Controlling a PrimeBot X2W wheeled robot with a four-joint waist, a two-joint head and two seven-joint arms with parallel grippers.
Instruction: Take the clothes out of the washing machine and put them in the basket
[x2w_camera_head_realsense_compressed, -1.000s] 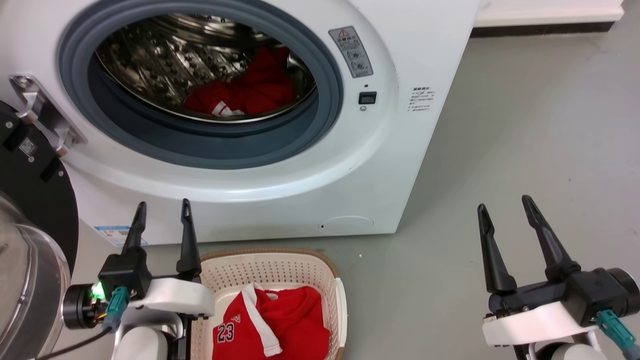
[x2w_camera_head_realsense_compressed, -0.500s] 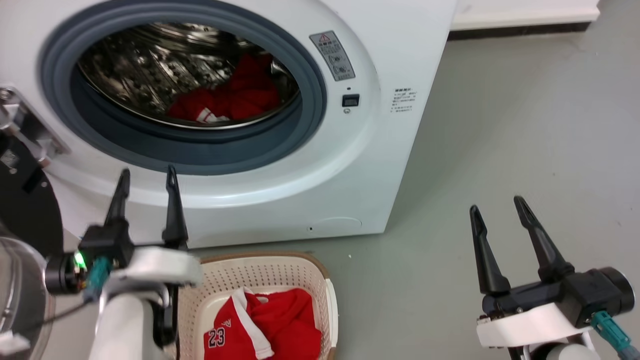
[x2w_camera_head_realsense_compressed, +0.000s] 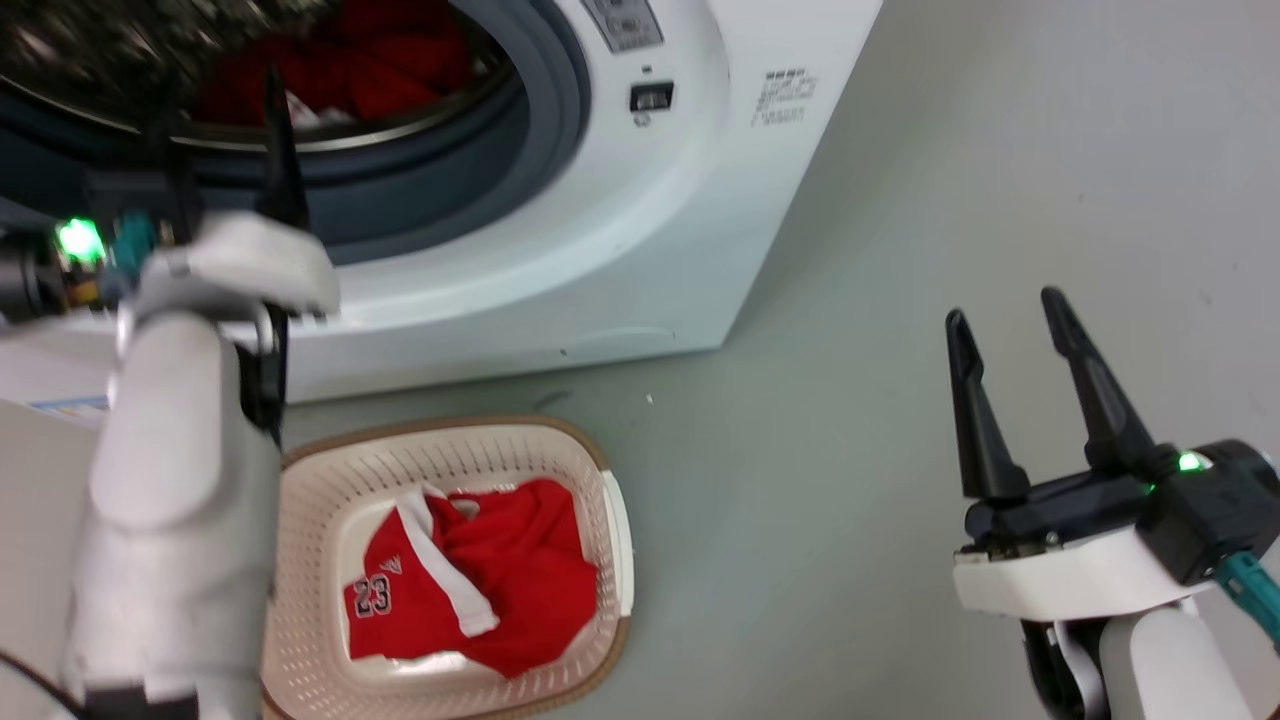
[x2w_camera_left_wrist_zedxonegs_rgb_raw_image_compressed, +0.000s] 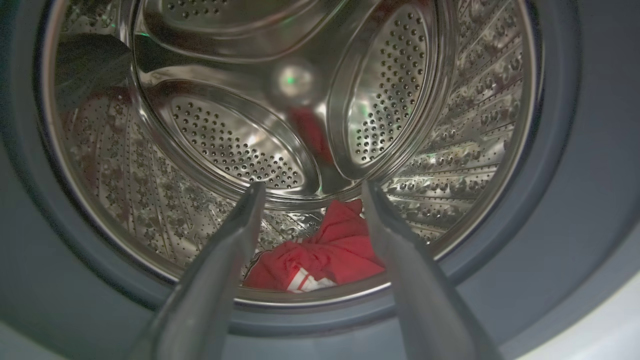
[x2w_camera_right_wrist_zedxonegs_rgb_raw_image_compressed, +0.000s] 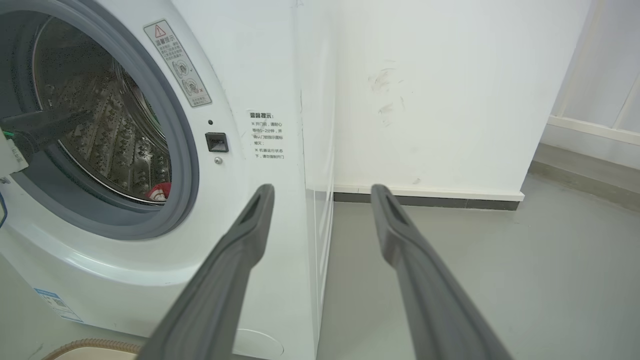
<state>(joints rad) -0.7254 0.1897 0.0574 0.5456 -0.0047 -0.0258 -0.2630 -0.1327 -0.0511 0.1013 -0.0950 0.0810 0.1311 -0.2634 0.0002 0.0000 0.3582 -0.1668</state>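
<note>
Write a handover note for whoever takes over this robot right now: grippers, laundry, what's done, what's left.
Left gripper: open, empty, aimed into the drum of the washing machine.
Right gripper: open, empty, over the floor right of the machine.
Done: red jersey marked 23 lies in the basket.
Left: red garment at the drum bottom; grasp it, move it to the basket.

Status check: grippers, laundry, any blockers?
Left gripper open, empty, at washing machine porthole. Right gripper open, empty. Red clothes in drum; jersey in basket. Path to clothes clear.
</note>
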